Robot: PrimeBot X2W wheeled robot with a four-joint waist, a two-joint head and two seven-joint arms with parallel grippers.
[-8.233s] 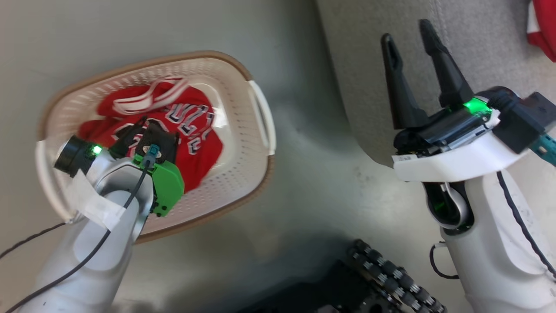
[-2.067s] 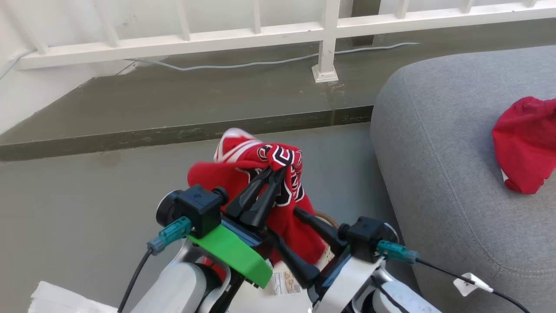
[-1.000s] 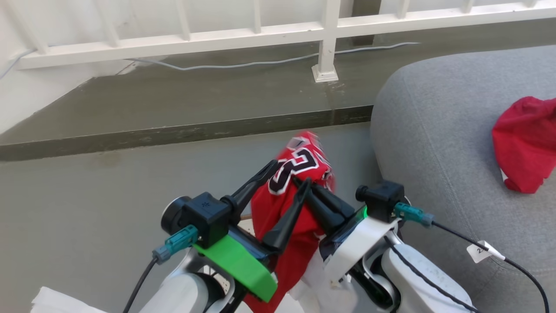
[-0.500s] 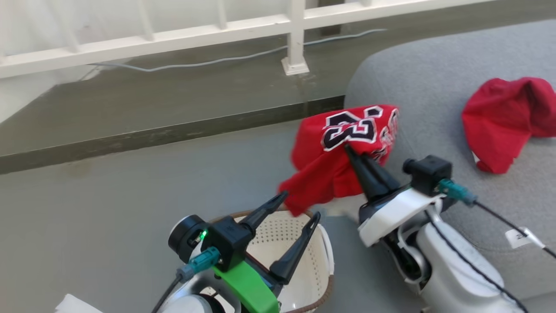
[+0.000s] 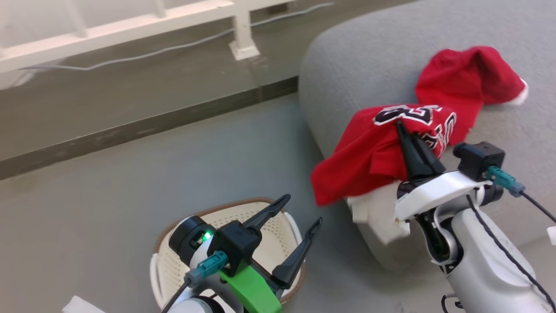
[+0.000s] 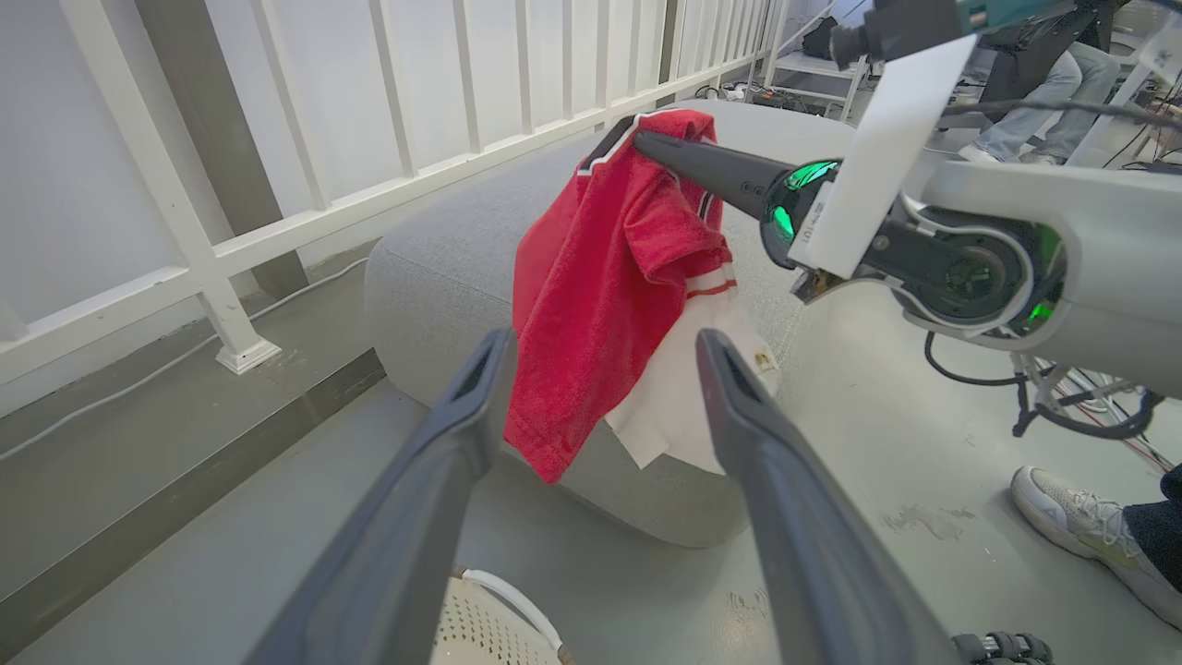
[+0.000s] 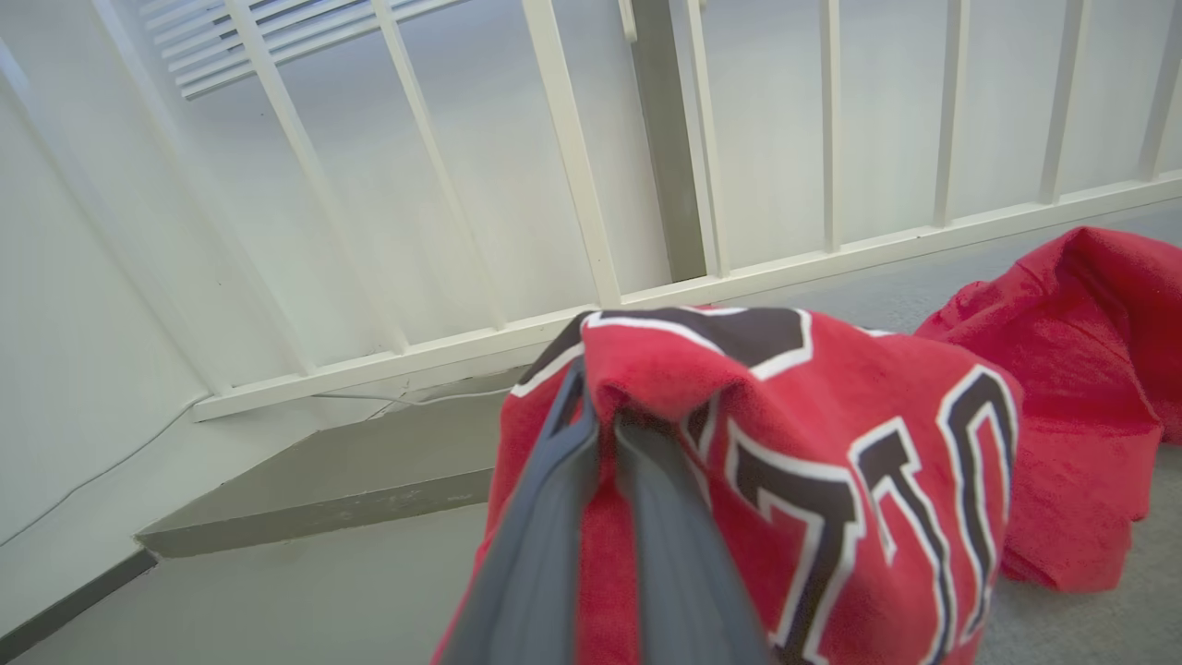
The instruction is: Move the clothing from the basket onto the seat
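The jersey (image 5: 369,152) hangs from my right gripper (image 5: 400,127), which is shut on a fold by the black-and-white lettering. It dangles over the rounded corner of the grey seat (image 5: 369,61), white trim lowest. A plain red garment (image 5: 464,80) lies on the seat just beyond. My left gripper (image 5: 302,211) stands open with nothing between its fingers, above the cream basket (image 5: 217,207), whose visible part holds no fabric. The left wrist view shows the jersey (image 6: 591,305) hanging from the right gripper (image 6: 646,143). The right wrist view shows the lettering (image 7: 831,443) wrapped over the shut fingers (image 7: 554,517).
A white railing (image 5: 243,26) and a cable run along a raised ledge behind the grey floor. A person's shoe (image 6: 1076,517) rests on the floor at the right of the left wrist view. Open floor lies between basket and seat.
My left gripper let go of the jersey and stays open over the basket. The right gripper carried the jersey right, onto the seat's corner. The head view swung right.
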